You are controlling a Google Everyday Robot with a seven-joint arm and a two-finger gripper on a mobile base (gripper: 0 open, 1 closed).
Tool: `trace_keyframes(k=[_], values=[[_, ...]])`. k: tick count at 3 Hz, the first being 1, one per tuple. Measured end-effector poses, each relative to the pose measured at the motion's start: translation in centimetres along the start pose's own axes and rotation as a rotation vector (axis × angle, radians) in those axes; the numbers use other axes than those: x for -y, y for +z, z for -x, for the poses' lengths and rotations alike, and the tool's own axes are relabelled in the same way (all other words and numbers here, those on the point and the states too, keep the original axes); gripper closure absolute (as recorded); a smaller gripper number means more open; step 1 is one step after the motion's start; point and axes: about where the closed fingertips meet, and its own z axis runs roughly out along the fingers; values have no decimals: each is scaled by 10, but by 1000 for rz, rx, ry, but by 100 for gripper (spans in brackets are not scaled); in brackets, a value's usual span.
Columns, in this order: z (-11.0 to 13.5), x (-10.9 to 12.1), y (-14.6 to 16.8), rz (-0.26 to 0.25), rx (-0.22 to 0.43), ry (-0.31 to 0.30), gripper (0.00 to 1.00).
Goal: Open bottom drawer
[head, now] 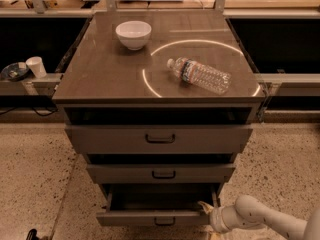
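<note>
The bottom drawer [155,217] is the lowest of three grey-brown drawers in the cabinet, with a small dark handle [164,222] at its centre. It stands pulled out, its dark inside showing. My gripper [206,209] comes in from the lower right on a white arm [260,218] and sits at the right end of the drawer front, against its top edge. The middle drawer [160,174] and the top drawer [159,139] stand above it, pushed further in.
On the cabinet top [105,74] stand a white bowl [133,34] and a clear plastic bottle [200,75] lying on its side. A white cup [36,66] sits on a ledge at the left. Speckled floor [35,174] lies on both sides.
</note>
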Motion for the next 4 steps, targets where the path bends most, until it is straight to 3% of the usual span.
trace_keyframes(k=[1,3,4], values=[[-14,6,12,27,-7,32,0],[-16,3,13,58,-10,12,42],[-16,-14,11,90,-6,8,54]])
